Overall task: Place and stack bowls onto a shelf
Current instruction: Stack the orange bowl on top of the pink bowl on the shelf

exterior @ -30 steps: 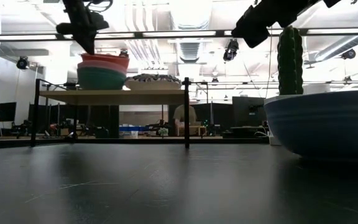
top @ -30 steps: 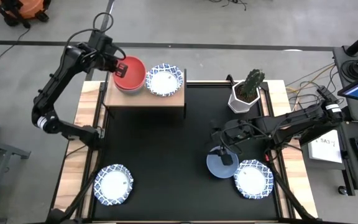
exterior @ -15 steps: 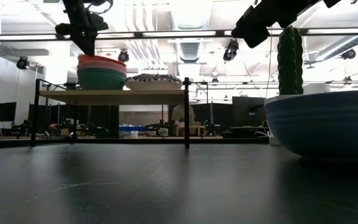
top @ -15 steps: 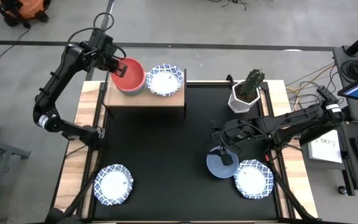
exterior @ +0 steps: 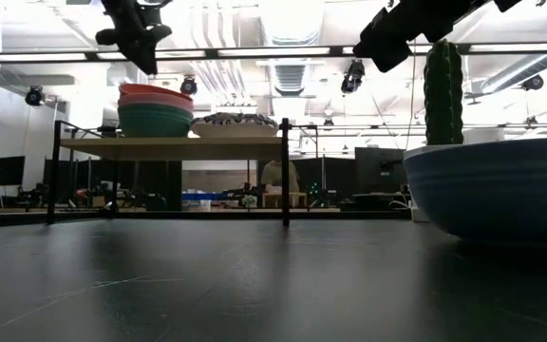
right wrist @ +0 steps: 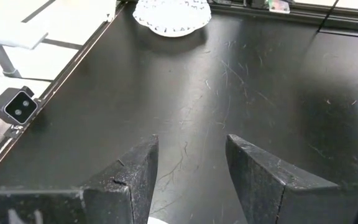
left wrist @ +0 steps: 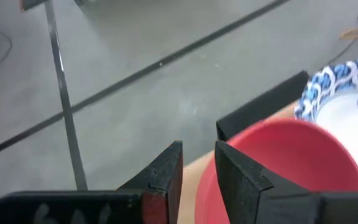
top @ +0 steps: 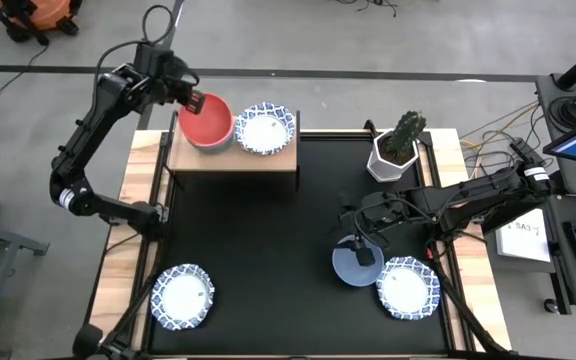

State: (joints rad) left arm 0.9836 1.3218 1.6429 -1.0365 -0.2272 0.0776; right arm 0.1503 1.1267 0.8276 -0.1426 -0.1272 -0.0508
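Red bowl (top: 206,122) tops a stack on the shelf (top: 233,160), beside a patterned bowl (top: 265,129). Left gripper (top: 192,103) hovers at the red rim, jaws slightly apart, holding nothing. Right gripper (top: 364,251) hangs over the blue bowl (top: 349,268), jaws wide, empty.

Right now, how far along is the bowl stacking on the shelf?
Done: the red bowl tops a stack on the shelf, beside a patterned bowl.

In hand: nothing. The left gripper is open at the red bowl's rim; the right gripper hovers open over the blue bowl.

Left: the blue bowl and two patterned bowls on the table.
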